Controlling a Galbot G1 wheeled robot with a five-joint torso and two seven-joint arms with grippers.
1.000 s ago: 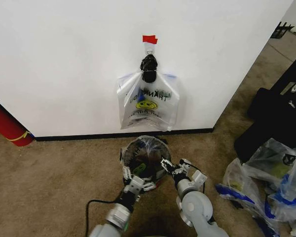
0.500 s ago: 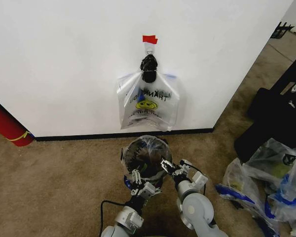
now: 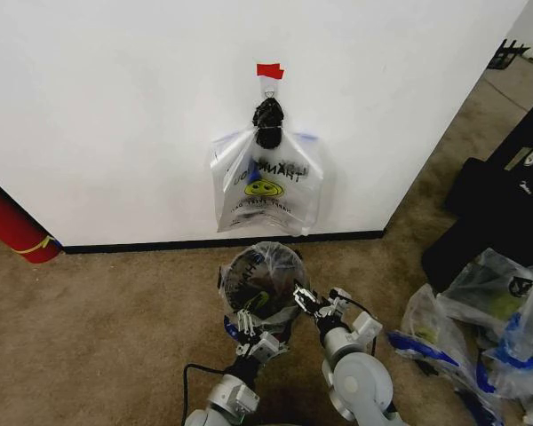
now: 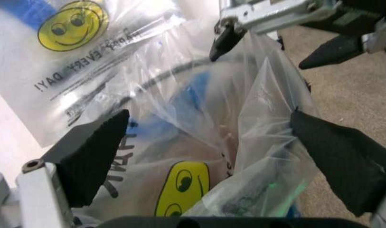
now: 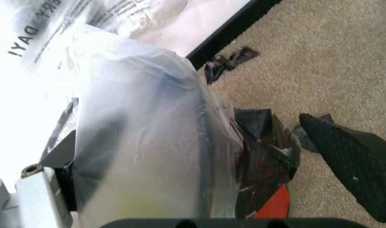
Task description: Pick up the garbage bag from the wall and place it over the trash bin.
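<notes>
Beige carpet meets the wall (image 3: 115, 106), where a smiley "THANK YOU" bag (image 3: 266, 191) hangs beyond both claws. Between the spread-open left gripper (image 3: 247, 323) and right gripper (image 3: 313, 303), the garbage bag (image 3: 265, 271), printed "HAPPY EVERY DAY!", drapes the trash bin (image 5: 274, 205).

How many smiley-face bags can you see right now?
More than 2: the garbage bag draped over the trash bin by the grippers, another smiley bag hanging on the wall, and others lying on the floor at the right.

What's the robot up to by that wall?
It is lining the trash bin on the carpet with a garbage bag, already draped over the rim. The left gripper and right gripper sit open at the near edge. Another smiley bag hangs on the wall hook.
</notes>
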